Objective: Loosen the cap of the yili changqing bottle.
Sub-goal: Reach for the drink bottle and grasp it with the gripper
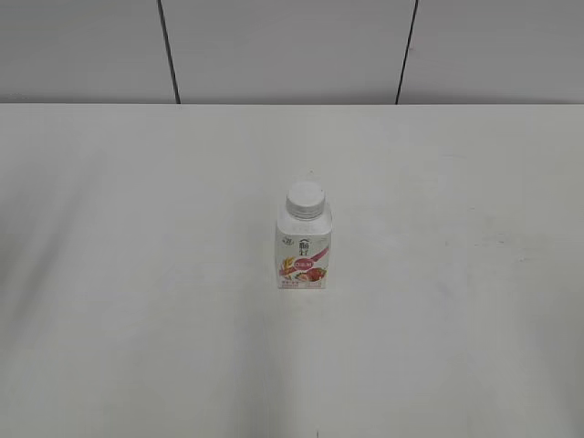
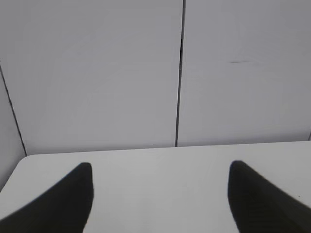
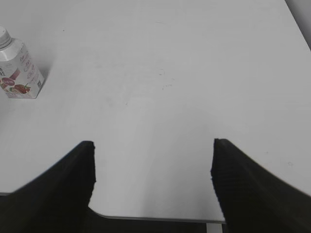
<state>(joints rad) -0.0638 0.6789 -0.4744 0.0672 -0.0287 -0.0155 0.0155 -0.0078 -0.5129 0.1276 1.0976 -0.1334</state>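
The yili changqing bottle (image 1: 304,246) stands upright near the middle of the white table, a small white bottle with a pink-red fruit label. Its round white cap (image 1: 305,200) sits on the neck. The bottle also shows at the far left of the right wrist view (image 3: 18,73), with the cap (image 3: 4,37) at the frame edge. My left gripper (image 2: 160,167) is open and empty, facing the wall; the bottle is out of that view. My right gripper (image 3: 153,144) is open and empty above the table's near edge, far from the bottle. Neither gripper shows in the exterior view.
The white table (image 1: 137,274) runs to a grey panelled wall (image 1: 292,46) with dark seams. The table's near edge (image 3: 155,217) shows under my right gripper, and its rounded corner (image 2: 22,162) at the left of the left wrist view.
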